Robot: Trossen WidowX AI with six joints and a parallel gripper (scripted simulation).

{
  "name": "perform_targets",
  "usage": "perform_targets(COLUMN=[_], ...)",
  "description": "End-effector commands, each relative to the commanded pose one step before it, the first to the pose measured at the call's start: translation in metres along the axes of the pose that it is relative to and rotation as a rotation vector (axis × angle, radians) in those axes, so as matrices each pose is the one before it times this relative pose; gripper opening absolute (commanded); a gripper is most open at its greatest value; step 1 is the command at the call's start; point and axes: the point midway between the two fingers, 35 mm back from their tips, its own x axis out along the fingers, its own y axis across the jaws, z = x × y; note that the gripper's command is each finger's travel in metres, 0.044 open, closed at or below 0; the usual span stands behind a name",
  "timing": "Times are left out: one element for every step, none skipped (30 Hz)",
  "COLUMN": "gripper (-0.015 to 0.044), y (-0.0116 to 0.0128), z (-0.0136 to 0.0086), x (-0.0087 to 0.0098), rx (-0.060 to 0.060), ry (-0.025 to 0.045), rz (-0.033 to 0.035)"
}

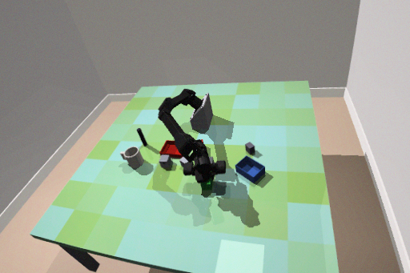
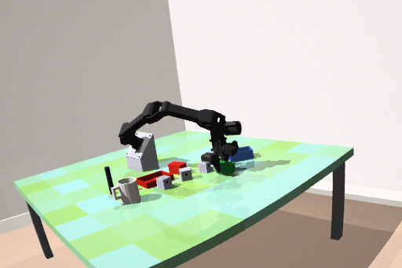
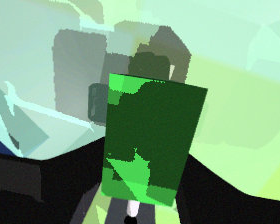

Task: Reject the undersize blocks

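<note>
Mug: across the top view, the grey mug (image 1: 134,158) (image 2: 129,190) stands upright farthest left of the gripper (image 1: 205,178) (image 2: 220,167) (image 3: 141,165).
Black peg: the slim dark peg (image 1: 142,137) (image 2: 108,180) is upright just beside the mug, well apart from the gripper.
Left block: a grey steel block (image 1: 165,162) (image 2: 164,181) sits left of the gripper, near the mug, with a dark hole showing in the exterior view.
Red tray: the open reject tray (image 1: 163,152) (image 2: 144,184) is left of the gripper, beside that block; the arm covers part of it from above. What can be seen of its inside holds no block.
Middle block: another bored block (image 1: 184,162) (image 2: 185,174) lies between the left block and the gripper.
Red block: a solid red piece (image 2: 177,167) stands beside the tray in the exterior view, on the arm-base side of the middle block.
Nearest block: a third grey block (image 2: 205,167) is just beside the gripper, partly hidden.
Gripper: its fingers are closed around the green GO gauge, pinching it.
Gauge: the green body (image 1: 207,185) (image 2: 227,167) (image 3: 156,125) is low at the fingertips; its pale pin (image 3: 133,207) points toward a dark round hole. I cannot tell whether it enters.
Small dark block: one block (image 1: 250,148) sits right of the gripper, near the blue tray.
Blue tray: the blue tray (image 1: 243,173) (image 2: 241,154) lies right of the gripper.
</note>
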Motion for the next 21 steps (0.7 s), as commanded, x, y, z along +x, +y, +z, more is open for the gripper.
perform_targets(gripper=[0.0000,0.0000,0.0000,0.0000,0.0000,0.0000,0.0000,0.0000,0.0000,0.0000,0.0000,0.0000,0.0000,0.0000,0.0000,0.0000,0.0000,0.0000,0.0000,0.0000,0.0000], y=[-0.00052,-0.00007,-0.00007,-0.00007,-0.00008,-0.00008,-0.00008,-0.00006,-0.00004,-0.00001,0.00000,0.00000,0.00005,0.00010,0.00005,-0.00004,-0.00003,-0.00093,-0.00133,-0.00046,0.00000], z=[0.00399,0.00049,0.00051,0.00052,0.00052,0.00052,0.00051,0.00040,0.00024,0.00008,0.00000,0.00000,-0.00020,-0.00071,-0.00135,-0.00111,-0.00041,-0.00084,-0.00120,-0.00042,0.00000], x=[-0.00302,-0.00005,-0.00005,-0.00005,-0.00005,-0.00005,-0.00005,-0.00004,-0.00002,-0.00001,0.00000,0.00000,-0.00252,-0.00757,-0.01139,-0.00761,-0.00254,0.00002,0.00003,0.00001,0.00000], rx=[-0.0020,0.0000,0.0000,0.0000,0.0000,0.0000,0.0000,0.0000,0.0000,0.0000,0.0000,0.0000,0.0002,0.0006,0.0010,0.0007,0.0002,-0.0025,-0.0035,-0.0012,0.0000], ry=[-0.00911,-0.00002,-0.00002,-0.00002,-0.00002,-0.00002,-0.00002,-0.00002,-0.00001,0.00000,0.00000,0.00000,0.00074,0.00228,0.00355,0.00245,0.00083,0.00737,0.01043,0.00361,0.00000], rz=[-0.00247,0.00000,0.00000,0.00000,0.00000,0.00000,0.00000,0.00000,0.00000,0.00000,0.00000,0.00000,0.00036,0.00096,0.00107,0.00047,0.00011,-0.00252,-0.00359,-0.00125,0.00000])
